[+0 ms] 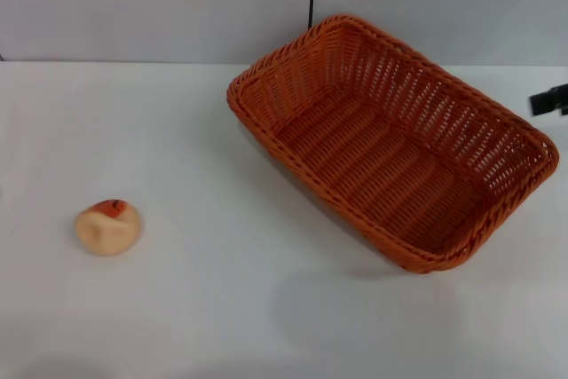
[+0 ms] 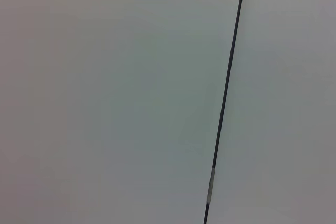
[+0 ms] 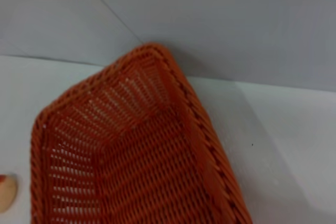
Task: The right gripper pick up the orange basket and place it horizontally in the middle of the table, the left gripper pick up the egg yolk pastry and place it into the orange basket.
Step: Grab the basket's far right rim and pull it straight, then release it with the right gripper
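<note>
The orange basket [image 1: 395, 144] sits on the white worktop [image 1: 222, 308], right of centre and turned at an angle, its far corner close to the back wall [image 1: 160, 6]. It holds nothing. The egg yolk pastry [image 1: 108, 226] lies well apart on the worktop's left side, red patch up. Only a black tip of the right tool [image 1: 549, 100] shows at the right edge, near the basket's far-right rim; whether it is clenched or released cannot be told. The left tool is out of view.

I see the orange basket [image 1: 395, 144] sitting upright and skewed on the table [image 1: 222, 308], empty; the egg yolk pastry [image 1: 107, 227] lies well apart on its left.
</note>
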Motion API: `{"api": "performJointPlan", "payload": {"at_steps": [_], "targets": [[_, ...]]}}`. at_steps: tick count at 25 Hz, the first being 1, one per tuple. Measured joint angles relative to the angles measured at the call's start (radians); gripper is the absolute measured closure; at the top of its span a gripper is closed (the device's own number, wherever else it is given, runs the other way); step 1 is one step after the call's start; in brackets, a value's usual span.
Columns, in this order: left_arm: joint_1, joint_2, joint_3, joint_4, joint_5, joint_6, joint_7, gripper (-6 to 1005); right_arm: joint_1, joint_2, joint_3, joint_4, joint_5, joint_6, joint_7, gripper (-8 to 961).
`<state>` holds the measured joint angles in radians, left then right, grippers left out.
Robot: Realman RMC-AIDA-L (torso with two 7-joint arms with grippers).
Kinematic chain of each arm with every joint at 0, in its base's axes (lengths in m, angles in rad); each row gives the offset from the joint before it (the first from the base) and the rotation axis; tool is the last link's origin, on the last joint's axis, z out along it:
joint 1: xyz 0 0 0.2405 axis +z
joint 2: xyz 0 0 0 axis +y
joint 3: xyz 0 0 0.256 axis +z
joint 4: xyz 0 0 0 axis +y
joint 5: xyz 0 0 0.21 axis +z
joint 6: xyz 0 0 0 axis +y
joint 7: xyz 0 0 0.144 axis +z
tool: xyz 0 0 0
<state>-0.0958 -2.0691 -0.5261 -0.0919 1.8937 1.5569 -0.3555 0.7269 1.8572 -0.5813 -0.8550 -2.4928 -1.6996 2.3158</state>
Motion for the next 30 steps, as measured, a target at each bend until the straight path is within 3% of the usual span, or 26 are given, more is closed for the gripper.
{"api": "performJointPlan", "payload": {"at_steps": [2,3,4,7,8,12,18,30], "targets": [[0.001,0.0,0.0,0.0,0.001,0.0,0.0,205,0.003,0.014,-0.02,0.036,0.0,0.048,-0.01,198],[0.001,0.0,0.0,0.0,0.001,0.0,0.0,205,0.005,0.032,-0.028,0.06,0.0,0.093,-0.03,198],[0.001,0.0,0.0,0.0,0.002,0.002,0.0,206,0.005,0.032,-0.028,0.06,0.0,0.093,-0.03,198],[0.002,0.0,0.008,0.0,0.002,0.006,0.0,207,0.006,0.064,-0.03,0.075,0.0,0.152,-0.059,198],[0.003,0.0,0.011,0.0,0.002,0.007,0.0,207,0.006,0.085,-0.031,0.078,0.002,0.189,-0.078,198],[0.003,0.001,0.016,0.0,0.002,0.01,0.0,208,0.007,0.104,-0.031,0.093,0.014,0.232,-0.101,198],[0.008,0.001,0.021,0.0,0.002,0.012,0.0,210,0.026,0.11,-0.033,0.158,0.028,0.291,-0.125,208],[0.004,0.005,0.015,0.0,-0.003,0.014,0.0,214,0.029,0.116,-0.05,0.166,0.025,0.327,-0.129,453]]}}
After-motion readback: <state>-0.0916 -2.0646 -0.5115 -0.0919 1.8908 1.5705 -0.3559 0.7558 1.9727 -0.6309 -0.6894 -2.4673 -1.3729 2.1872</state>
